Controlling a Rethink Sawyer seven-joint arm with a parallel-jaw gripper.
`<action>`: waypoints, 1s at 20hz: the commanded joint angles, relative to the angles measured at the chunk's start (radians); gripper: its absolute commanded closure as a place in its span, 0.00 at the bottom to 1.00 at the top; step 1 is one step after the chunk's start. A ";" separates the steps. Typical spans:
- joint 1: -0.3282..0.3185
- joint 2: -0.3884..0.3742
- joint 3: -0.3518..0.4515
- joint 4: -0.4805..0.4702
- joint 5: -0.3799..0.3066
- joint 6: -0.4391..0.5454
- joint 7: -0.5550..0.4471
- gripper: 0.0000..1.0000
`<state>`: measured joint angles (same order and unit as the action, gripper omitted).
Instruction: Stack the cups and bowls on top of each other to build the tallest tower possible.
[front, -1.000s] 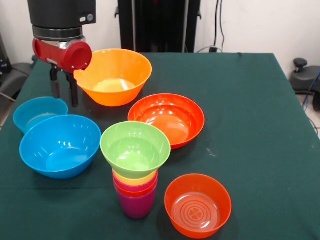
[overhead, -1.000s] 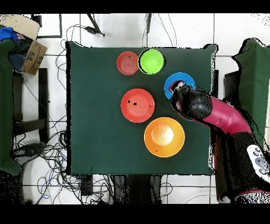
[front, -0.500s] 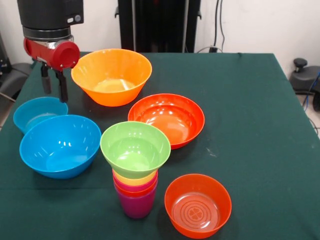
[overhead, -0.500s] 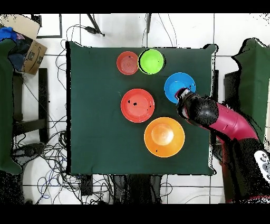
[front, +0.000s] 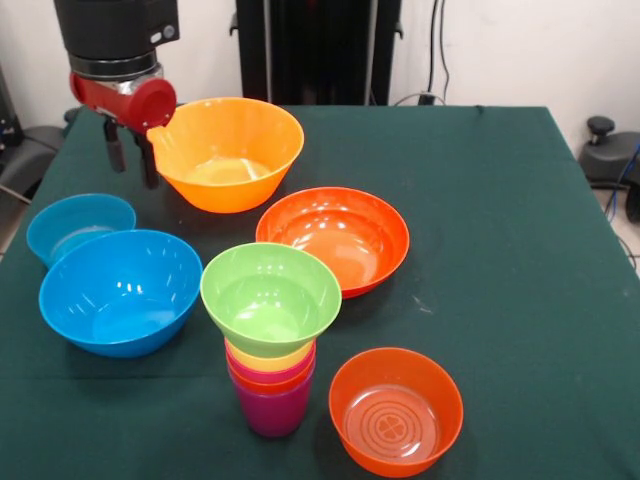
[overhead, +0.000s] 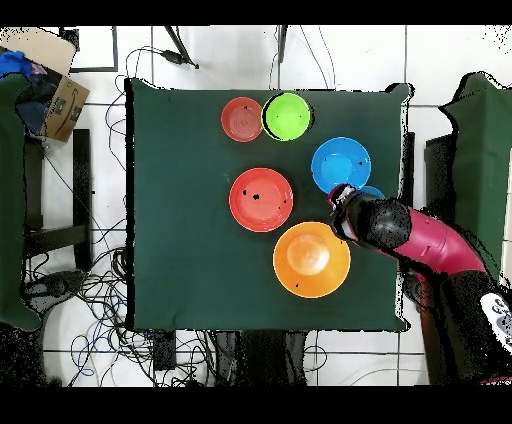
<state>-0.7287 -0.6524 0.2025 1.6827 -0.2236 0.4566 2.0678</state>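
The jaws hang wide open, empty, beside the large orange-yellow bowl (front: 225, 152); a careless swing could clip its rim; the green-topped tower (front: 271, 340) looks tippy.

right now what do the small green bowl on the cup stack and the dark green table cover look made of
Small green glossy bowl: likely hard plastic, since bright highlights sit on its smooth inner wall and thin rim. Dark green table cover: looks like matte cloth, perhaps felt, showing no shine and faint light scuff marks.
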 joint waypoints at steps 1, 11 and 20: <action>0.010 0.029 0.094 0.098 -0.115 0.026 -0.143 0.00; -0.040 0.059 0.083 0.088 -0.186 -0.026 -0.134 0.00; -0.153 0.040 0.092 0.086 -0.247 0.009 -0.201 0.00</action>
<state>-0.8283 -0.6402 0.2095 1.7394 -0.3635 0.4566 2.0678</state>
